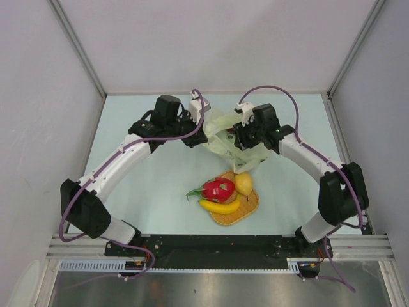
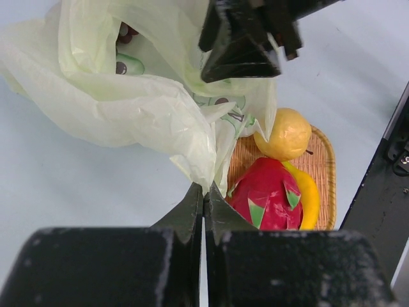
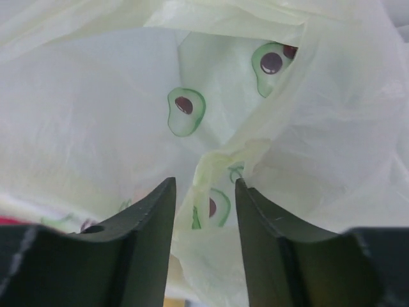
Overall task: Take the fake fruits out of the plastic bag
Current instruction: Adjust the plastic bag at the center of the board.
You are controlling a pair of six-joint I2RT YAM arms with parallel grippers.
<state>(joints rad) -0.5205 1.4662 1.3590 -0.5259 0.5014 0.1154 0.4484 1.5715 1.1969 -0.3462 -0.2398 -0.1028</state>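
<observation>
Translucent pale yellow-green film: the plastic bag (image 1: 222,146) hangs bunched between the two arms at mid-table, beyond the fruit pile. It carries a print of small green avocado halves with brown pits.

Left gripper (image 2: 204,189): fingers pressed together with no gap, the tips pinching a drooping fold at the bag's lower edge. The film rises and spreads away from that pinch.

Right gripper (image 3: 204,187): fingers partly spread and pushed into the bag from the other side. A narrow fold of printed film stands between them. It lies against the right finger, with a gap showing on the left, so it is not clamped.

Fruits outside the bag, all on a round orange woven mat (image 1: 250,208) on the near side of the bag:
- dragon fruit (image 1: 218,189), red-pink with green tips, at the left side of the mat, reaching past its edge.
- lemon (image 1: 243,183), just to its right and touching it. The bag's lower edge hangs close above the lemon in the left wrist view.
- banana (image 1: 220,206), curved along the near side of the dragon fruit.

Grape bunch (image 2: 126,32): dark red rounded shapes show inside the bag's upper folds in the left wrist view. The film hides most of it, so I cannot make out its full outline.

Table (image 1: 160,185): pale blue top.
</observation>
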